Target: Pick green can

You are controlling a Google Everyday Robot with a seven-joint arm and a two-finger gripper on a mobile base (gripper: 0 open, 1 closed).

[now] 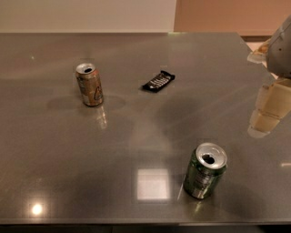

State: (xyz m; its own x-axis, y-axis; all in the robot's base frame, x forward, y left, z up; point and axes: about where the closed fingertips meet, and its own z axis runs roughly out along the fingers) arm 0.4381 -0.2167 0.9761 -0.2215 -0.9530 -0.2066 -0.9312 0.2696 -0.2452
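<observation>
Green can stood at 5 o'clock on the table, close to the near edge, with open tabletop all round it. Upright, long axis vertical, drinking hole up. Gripper hung at 3 o'clock by the right edge, well apart from the can; fully open. Tan can at 10 o'clock, dark wrapper near 12. Grey glossy surface, light glare spots, pale wall behind.
</observation>
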